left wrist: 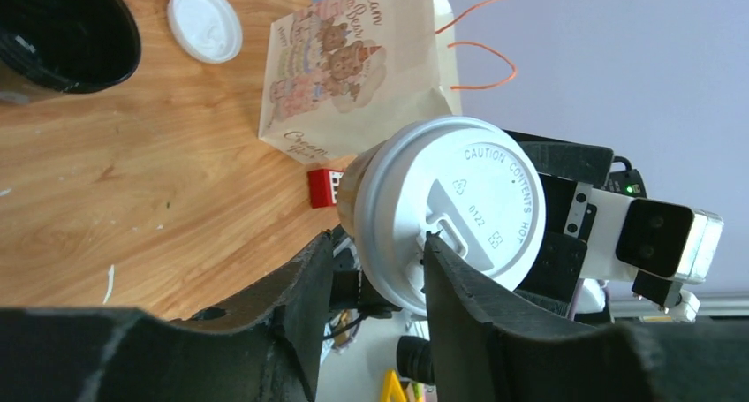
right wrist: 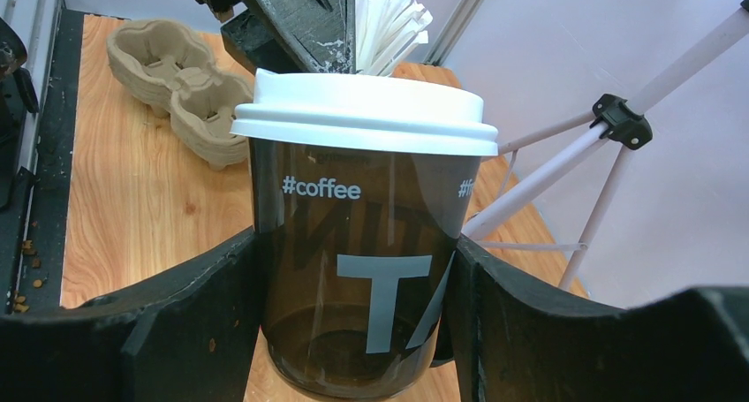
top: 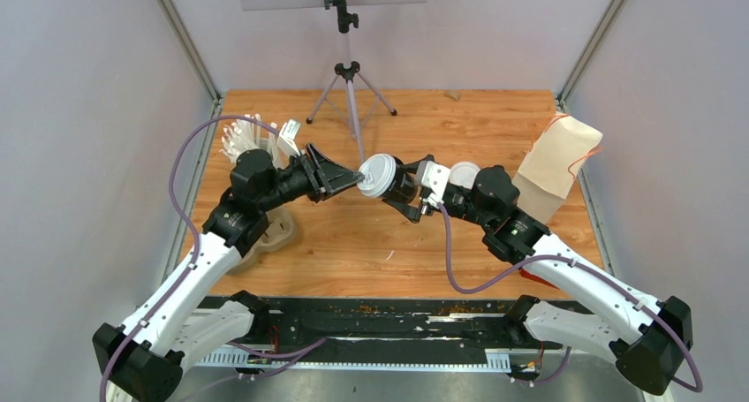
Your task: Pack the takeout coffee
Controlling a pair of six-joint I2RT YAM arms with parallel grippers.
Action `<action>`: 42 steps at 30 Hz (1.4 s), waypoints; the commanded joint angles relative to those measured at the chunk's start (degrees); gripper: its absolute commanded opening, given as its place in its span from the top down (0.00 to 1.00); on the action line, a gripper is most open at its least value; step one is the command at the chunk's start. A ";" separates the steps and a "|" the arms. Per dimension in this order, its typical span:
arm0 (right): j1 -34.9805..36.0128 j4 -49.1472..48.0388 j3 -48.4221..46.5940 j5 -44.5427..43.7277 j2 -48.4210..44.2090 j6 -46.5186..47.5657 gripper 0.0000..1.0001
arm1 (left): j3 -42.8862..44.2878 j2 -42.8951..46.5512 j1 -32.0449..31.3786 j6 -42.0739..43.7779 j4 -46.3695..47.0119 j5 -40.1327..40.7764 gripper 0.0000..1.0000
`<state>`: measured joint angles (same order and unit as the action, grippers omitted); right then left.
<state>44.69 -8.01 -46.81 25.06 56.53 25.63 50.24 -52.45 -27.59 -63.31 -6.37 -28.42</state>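
The right gripper pinches a black cup by its sides, tilted in the air over the table. The left gripper has its jaws half spread, with the tips at the white lid on that cup. Beyond lie a second cup standing open, a loose lid and a bag.

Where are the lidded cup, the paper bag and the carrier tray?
lidded cup (right wrist: 362, 234): right wrist view, dark side wall.
paper bag (left wrist: 344, 75): left wrist view, printed front.
carrier tray (right wrist: 181, 88): right wrist view, well rim.
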 commanded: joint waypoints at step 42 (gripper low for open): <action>0.73 14.07 -0.20 -9.21 -1.77 -4.62 0.12 | 17.26 -7.24 0.17 26.47 -21.97 20.25 0.89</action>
<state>44.99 2.87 -46.74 16.29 57.95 24.03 63.31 -58.28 -27.40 -44.88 -22.72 -15.79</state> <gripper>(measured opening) 0.880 0.098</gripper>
